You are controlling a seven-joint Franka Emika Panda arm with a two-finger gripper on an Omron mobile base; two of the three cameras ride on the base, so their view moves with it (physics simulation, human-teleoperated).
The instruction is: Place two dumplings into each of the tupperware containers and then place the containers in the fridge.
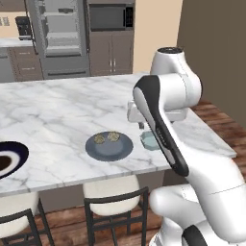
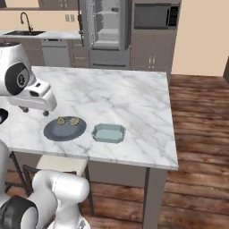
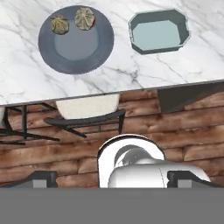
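Note:
Two dumplings [image 1: 99, 139] [image 1: 113, 136] lie side by side on a flat grey-blue round plate [image 1: 109, 150] near the marble island's front edge. They also show as dumplings [image 3: 60, 25] [image 3: 85, 18] on the plate [image 3: 76, 48]. Just right of the plate sits the pale teal container [image 2: 108, 133] [image 3: 159, 32], empty. My gripper [image 2: 36, 112] [image 3: 113, 178] hangs open in front of the island, high above the floor, holding nothing. The fridge [image 1: 60, 33] [image 2: 107, 27] stands open at the back. The dark grey container is on the fridge's upper shelf.
A navy-rimmed plate [image 1: 7, 158] sits at the island's left edge. Cushioned stools [image 1: 113, 187] [image 3: 87, 107] stand under the front edge. A dark microwave [image 2: 156, 15] is beside the fridge, and a sink [image 2: 22, 32] lies on the back counter.

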